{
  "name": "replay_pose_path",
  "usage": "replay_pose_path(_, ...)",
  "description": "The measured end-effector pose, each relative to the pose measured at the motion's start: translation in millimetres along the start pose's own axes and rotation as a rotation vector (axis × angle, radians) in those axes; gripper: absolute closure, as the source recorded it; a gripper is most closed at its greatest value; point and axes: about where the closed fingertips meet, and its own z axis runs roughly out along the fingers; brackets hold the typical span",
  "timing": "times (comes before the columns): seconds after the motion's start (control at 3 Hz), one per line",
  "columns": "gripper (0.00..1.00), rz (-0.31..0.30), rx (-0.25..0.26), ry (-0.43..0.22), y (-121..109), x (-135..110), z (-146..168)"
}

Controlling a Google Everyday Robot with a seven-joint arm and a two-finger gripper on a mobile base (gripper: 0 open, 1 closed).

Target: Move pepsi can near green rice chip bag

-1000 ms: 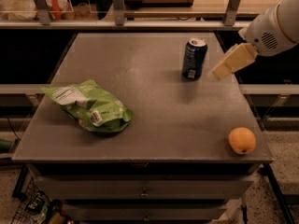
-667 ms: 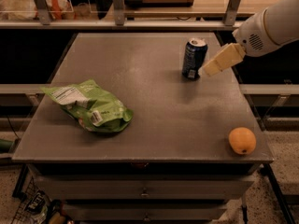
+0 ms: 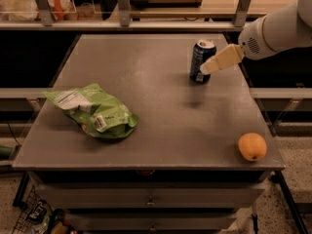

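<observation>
The pepsi can [image 3: 200, 58] is dark blue with a silver top and stands upright at the back right of the grey table [image 3: 161, 106]. The green rice chip bag [image 3: 93, 112] is light green and wrinkly with a white panel, and lies at the front left of the table, far from the can. My gripper [image 3: 205, 68] reaches in from the right on a white arm, and its pale tip is right at the can's right side.
An orange fruit [image 3: 252, 146] lies near the table's front right corner. A rail and shelf with bagged items [image 3: 34, 4] run behind the table. Drawers [image 3: 151, 199] sit under the table front.
My gripper has moved left towards the can, from a small gap beside it to its right side. The can, bag and orange have not moved.
</observation>
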Motion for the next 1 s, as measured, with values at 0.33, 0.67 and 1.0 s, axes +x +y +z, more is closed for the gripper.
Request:
replay_pose_path(0.33, 0.00, 0.048, -0.022, -0.042, -2.4, -3.1, 17.8)
replay_pose_path(0.67, 0.00, 0.061, -0.057, -0.063, -2.1, -12.9, 33.7)
replay_pose_path(1.0, 0.00, 0.065, -0.078, -0.072, -1.2, -21.1, 47.2)
